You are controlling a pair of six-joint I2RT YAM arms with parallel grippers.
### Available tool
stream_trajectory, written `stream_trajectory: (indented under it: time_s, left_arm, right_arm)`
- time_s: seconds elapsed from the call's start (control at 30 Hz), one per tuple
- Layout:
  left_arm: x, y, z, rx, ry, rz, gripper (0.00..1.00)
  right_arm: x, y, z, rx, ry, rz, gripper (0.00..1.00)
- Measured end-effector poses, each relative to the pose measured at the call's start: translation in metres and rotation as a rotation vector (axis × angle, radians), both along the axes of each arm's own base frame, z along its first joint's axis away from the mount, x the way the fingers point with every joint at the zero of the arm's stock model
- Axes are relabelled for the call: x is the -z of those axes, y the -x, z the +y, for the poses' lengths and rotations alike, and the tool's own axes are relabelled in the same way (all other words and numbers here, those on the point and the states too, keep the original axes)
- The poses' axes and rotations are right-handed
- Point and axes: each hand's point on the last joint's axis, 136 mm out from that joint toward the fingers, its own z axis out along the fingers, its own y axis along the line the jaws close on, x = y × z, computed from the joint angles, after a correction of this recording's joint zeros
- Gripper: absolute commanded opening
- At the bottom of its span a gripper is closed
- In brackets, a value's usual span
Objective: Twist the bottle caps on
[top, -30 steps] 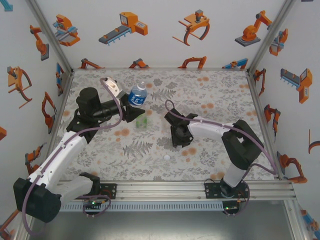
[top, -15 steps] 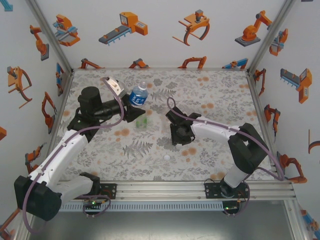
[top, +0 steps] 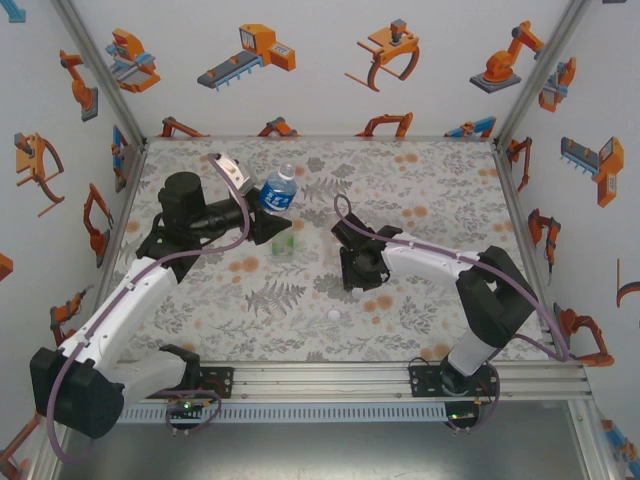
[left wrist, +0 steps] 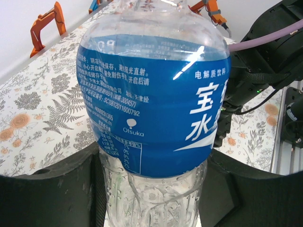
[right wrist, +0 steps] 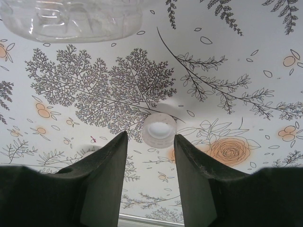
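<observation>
My left gripper (top: 270, 216) is shut on the blue-label bottle (top: 277, 192), held upright above the mat. In the left wrist view the fingers (left wrist: 52, 189) clamp the ribbed lower part of that bottle (left wrist: 151, 94). The green-tinted bottle (top: 284, 240) stands just below it. My right gripper (top: 353, 274) hangs open low over the mat. Its wrist view shows a white cap (right wrist: 159, 131) lying on the mat just beyond the two tips, with the gripper (right wrist: 150, 144) not touching it. The clear bottle's base (right wrist: 71, 19) is further ahead. Another cap (top: 333, 315) lies nearer the front.
The floral mat (top: 430, 190) covers the whole table, with white walls on three sides and the metal rail (top: 320, 380) along the front. The right arm's dark body (left wrist: 270, 61) stands close behind the held bottle in the left wrist view.
The right gripper has shifted slightly up and left and its elbow has swung right. The left arm has nudged the blue-label bottle a little to the right.
</observation>
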Motion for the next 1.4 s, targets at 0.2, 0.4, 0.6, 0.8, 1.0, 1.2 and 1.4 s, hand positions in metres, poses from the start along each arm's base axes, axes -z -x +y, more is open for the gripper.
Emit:
stream_trajectory:
  time_s: [0.2,0.4,0.6,0.8,1.0,1.2,1.4]
  left_arm:
    - [0.002,-0.001,-0.001,0.001,-0.004,0.009,0.10]
    - [0.005,-0.003,-0.002,0.001,-0.008,0.018,0.10]
    - [0.006,-0.004,-0.002,0.001,-0.011,0.025,0.10]
    - [0.011,-0.006,-0.003,0.001,-0.017,0.038,0.10]
    - [0.011,-0.007,-0.003,0.001,-0.017,0.039,0.10]
    - [0.011,-0.007,-0.004,0.001,-0.017,0.040,0.10]
    - [0.013,-0.008,-0.004,0.000,-0.017,0.047,0.10]
  right_arm:
    - [0.001,0.000,0.000,0.000,0.001,0.001,0.44]
    - [0.006,0.000,0.000,0.004,0.007,0.009,0.44]
    - [0.009,0.000,0.000,0.015,0.012,0.018,0.44]
    - [0.010,0.000,0.000,0.018,0.009,0.017,0.44]
    - [0.008,-0.001,-0.001,0.019,0.011,0.012,0.44]
    - [-0.003,-0.001,-0.002,0.022,-0.002,-0.012,0.48]
    - [-0.005,-0.002,-0.003,0.025,0.002,-0.021,0.48]
